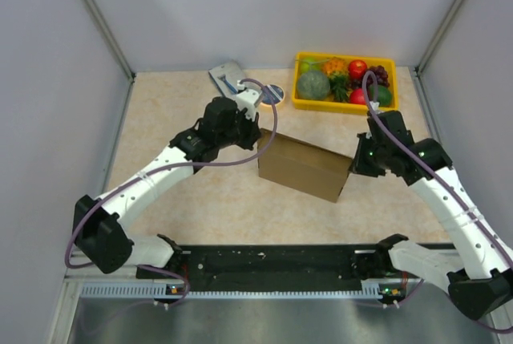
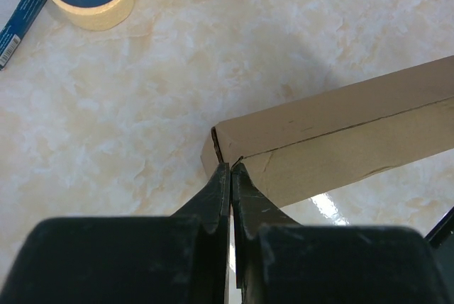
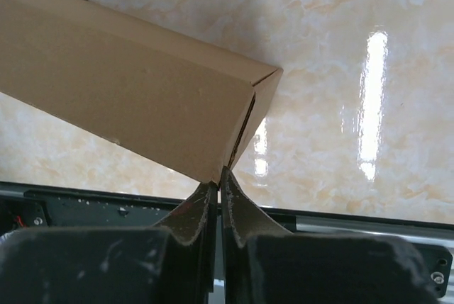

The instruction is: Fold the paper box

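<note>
Top external, paper box [image 1: 303, 167]; jaws closed at corners

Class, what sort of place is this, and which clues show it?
Probably a robot lab cell: plain grey walls enclose a marble-patterned table, a left arm and a right arm are bolted at its near edge, and a yellow fruit tray sits behind.

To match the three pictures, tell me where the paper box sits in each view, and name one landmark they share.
Top external: paper box at centre.
Left wrist: paper box at right, corner just above the left gripper.
Right wrist: paper box upper left, corner just above the right gripper.
Shared landmark: the marbled beige table.
</note>
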Available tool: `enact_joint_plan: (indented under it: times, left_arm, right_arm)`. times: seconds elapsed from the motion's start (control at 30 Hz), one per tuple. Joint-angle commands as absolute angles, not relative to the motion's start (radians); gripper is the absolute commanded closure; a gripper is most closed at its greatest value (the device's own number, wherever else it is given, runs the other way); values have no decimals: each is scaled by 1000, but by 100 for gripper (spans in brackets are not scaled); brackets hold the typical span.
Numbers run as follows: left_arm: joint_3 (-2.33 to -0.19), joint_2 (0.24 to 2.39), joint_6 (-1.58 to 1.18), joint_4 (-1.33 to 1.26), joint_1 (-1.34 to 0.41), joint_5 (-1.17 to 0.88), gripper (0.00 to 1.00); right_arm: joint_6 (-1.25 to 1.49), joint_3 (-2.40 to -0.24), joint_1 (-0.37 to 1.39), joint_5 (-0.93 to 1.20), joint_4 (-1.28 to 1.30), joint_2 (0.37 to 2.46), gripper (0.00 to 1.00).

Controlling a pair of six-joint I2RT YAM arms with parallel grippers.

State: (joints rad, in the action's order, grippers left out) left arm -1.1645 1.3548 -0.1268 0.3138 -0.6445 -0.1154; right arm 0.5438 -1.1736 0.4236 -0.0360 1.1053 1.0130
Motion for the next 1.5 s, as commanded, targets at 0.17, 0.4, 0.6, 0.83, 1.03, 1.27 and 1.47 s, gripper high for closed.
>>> enact_joint_plan:
  times: [0.17,0.4,0.6,0.83,1.03,1.27,1.47]
  left_arm:
    - [-950,1252,-190,195,-730,50,100]
    - [-833,1178,-229,134,-742,129,100]
    - [-847,1193,-247,130,-742,100,100]
    - [-874,1209,-270,166,-744,84,100]
    - [-890,1210,-271,181,-747,80,100]
    - [-919,1210,-297,245,-744,-30,62]
    - [-1021,1080,-284,448,-689,-218,4]
  right_arm:
    - [667,-994,567,-274,976,928,100]
    - [488,-1067,572,-5,972,865,55]
    - [529,-1320,572,149,997,870,51]
    - [865,-1094,356,435,503,950,88]
    - [1044,-766,310,583,133,862,90]
    - [1132,-473,230,687,-110,812,90]
    - [1065,-446,189,744,-115,831,90]
